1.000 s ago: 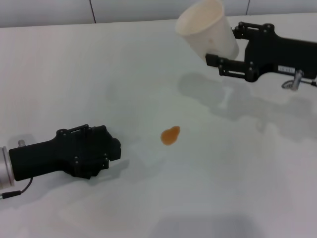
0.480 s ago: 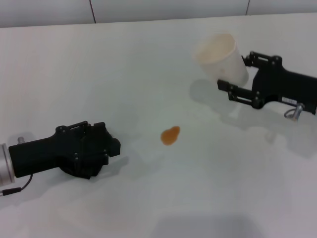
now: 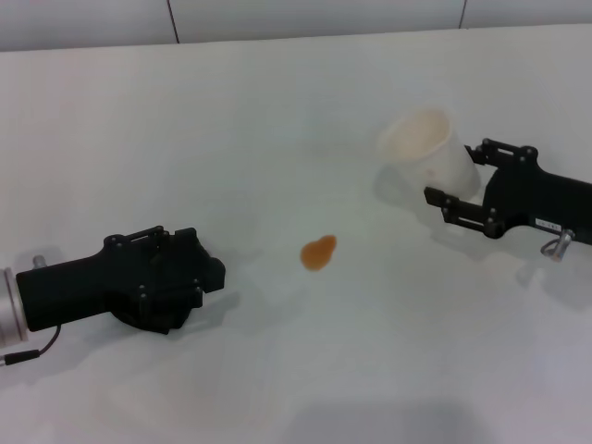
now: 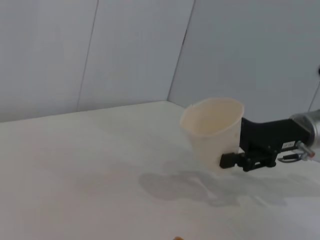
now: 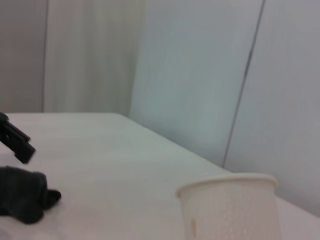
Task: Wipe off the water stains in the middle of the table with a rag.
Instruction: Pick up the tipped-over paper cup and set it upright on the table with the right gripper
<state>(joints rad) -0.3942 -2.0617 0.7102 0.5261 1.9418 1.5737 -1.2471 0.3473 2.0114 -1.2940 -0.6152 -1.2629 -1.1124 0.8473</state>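
Small orange-amber pear-shaped water stains [image 3: 318,252] lying just ahead-right of left gripper [image 3: 190,282], clamped on lumpy black rag [image 5: 22,200]; right gripper [image 3: 462,190], gripping white paper cup [image 3: 427,148], farther off.

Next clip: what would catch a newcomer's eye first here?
The small orange-amber blob of the water stains stands out alone in the middle of the white table. To its right, the right gripper holds a cream paper cup low over the table. On the left, the left gripper lies low over the table with the black rag bunched beneath it.
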